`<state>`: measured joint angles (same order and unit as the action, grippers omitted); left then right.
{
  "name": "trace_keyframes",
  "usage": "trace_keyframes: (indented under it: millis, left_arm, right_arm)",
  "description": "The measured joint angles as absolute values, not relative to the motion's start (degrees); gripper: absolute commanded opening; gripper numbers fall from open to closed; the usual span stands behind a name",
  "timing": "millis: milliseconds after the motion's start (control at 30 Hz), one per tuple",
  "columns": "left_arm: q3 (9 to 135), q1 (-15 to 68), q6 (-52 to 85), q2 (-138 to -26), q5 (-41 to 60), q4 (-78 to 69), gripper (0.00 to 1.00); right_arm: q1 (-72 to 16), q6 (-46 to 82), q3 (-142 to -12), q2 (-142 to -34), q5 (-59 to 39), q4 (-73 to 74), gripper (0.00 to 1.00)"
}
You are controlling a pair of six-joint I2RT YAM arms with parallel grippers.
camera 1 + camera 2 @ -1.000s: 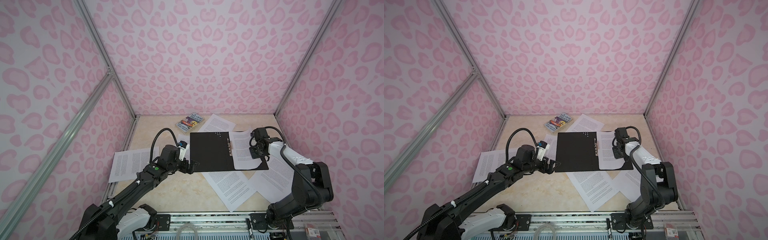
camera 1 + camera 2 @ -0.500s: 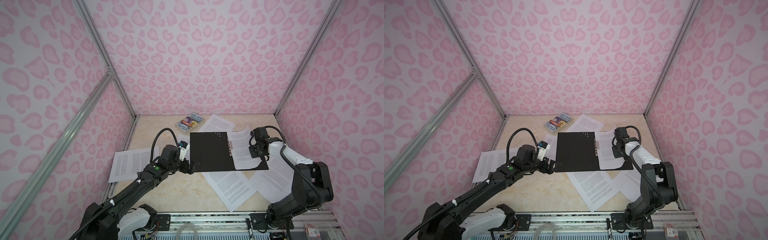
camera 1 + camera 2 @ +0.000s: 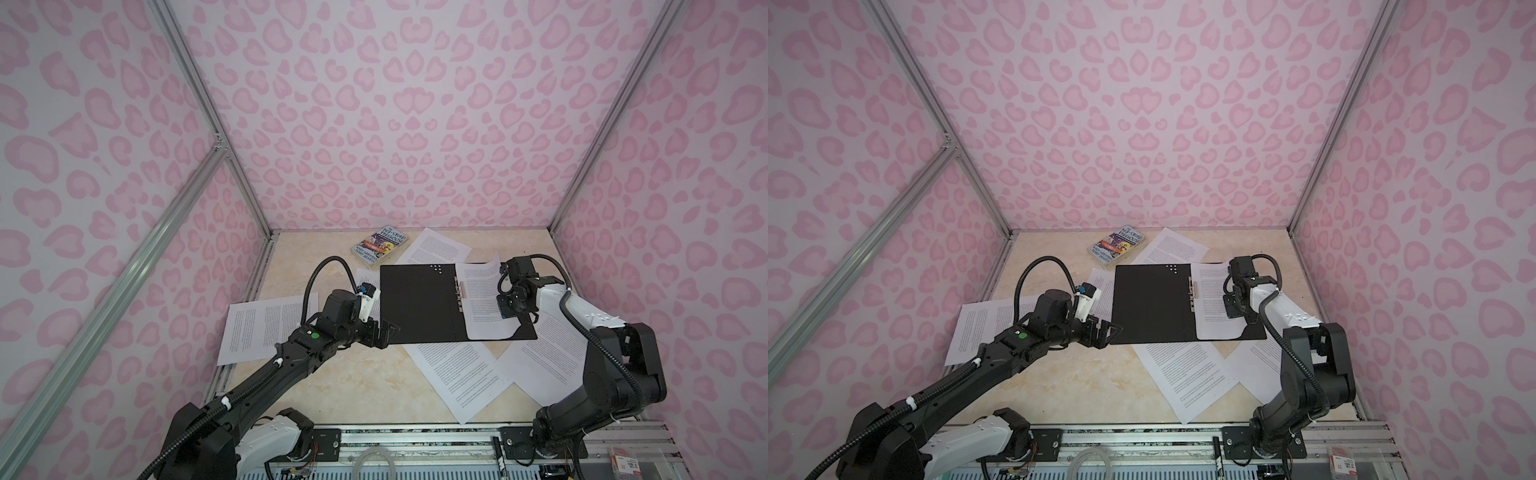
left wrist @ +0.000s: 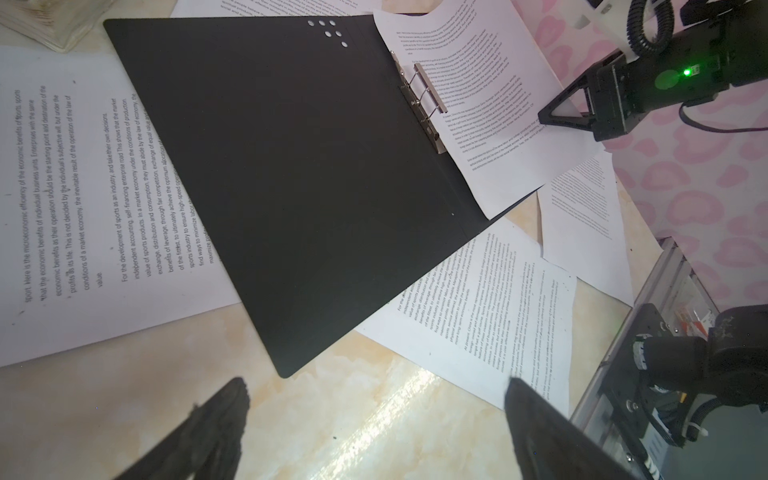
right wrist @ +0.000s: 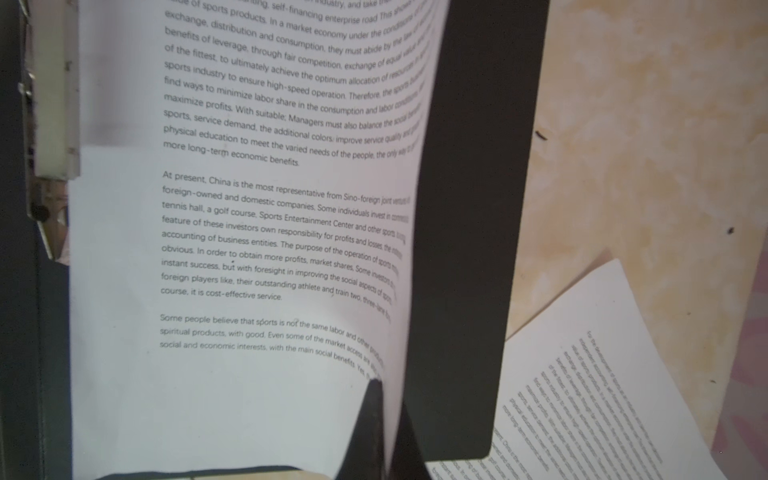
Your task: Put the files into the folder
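The right claw (image 3: 509, 311) is clenching the curling edge of a white printed sheet (image 3: 480, 291) lying on the right half of the open black folder (image 3: 419, 303); one paragraph is beginning "At present, China". The left claw (image 3: 385, 332) is hovering released by the folder's near left corner, other sheets (image 3: 266, 328) lying around on the bench (image 3: 353, 386).

The left arm stretches low and forward, and the left gripper (image 3: 386, 331) hangs well above the table with its jaws spread wide, the fingers (image 4: 216, 424) well apart. The right arm bends at the elbow and reaches inward, with the right gripper (image 3: 510, 311) pointing down, pinched on a sheet (image 5: 249, 249) edge.
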<state>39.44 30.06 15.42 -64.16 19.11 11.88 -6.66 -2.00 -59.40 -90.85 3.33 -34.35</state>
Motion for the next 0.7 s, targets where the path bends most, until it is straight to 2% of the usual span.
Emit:
trace_keyframes:
  millis: [233, 700]
  left_arm:
    - [39.44, 30.06, 15.44, -64.27, 19.14, 11.88, 0.97]
    - [39.44, 30.06, 15.44, -64.6, 19.11, 11.88, 0.97]
  right_arm:
    - [-6.55, -2.11, -59.77, -91.79, 3.42, -34.85, 0.16]
    - [-6.24, -2.15, -61.25, -93.6, 3.4, -36.1, 0.28]
